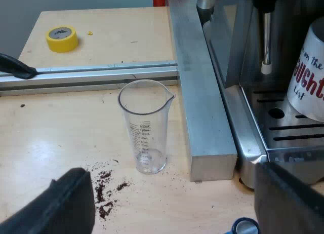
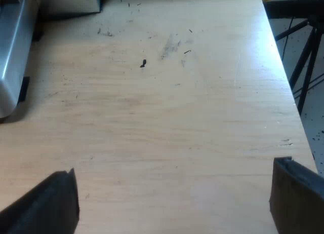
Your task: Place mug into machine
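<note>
A white mug (image 1: 310, 74) with red lettering stands on the slotted drip tray (image 1: 283, 123) of the espresso machine (image 1: 243, 46), beside the steam wand (image 1: 266, 39). My left gripper (image 1: 174, 206) hangs open a little way off from the machine, with nothing between its black fingers (image 1: 61, 203). An empty measuring glass (image 1: 145, 125) stands upright on the wooden table just beyond that gripper. My right gripper (image 2: 172, 201) is open over bare wooden table (image 2: 167, 117), holding nothing, with a corner of the machine's metal body (image 2: 12, 56) farther off.
A thick metal bar (image 1: 202, 92) runs along the machine's side and meets a metal rail (image 1: 86, 74). Spilled coffee grounds (image 1: 106, 191) lie by the glass. A yellow tape roll (image 1: 62, 38) sits beyond the rail. A blue tamper top (image 1: 245, 226) peeks in near the machine's foot. The table edge (image 2: 288, 92) drops off.
</note>
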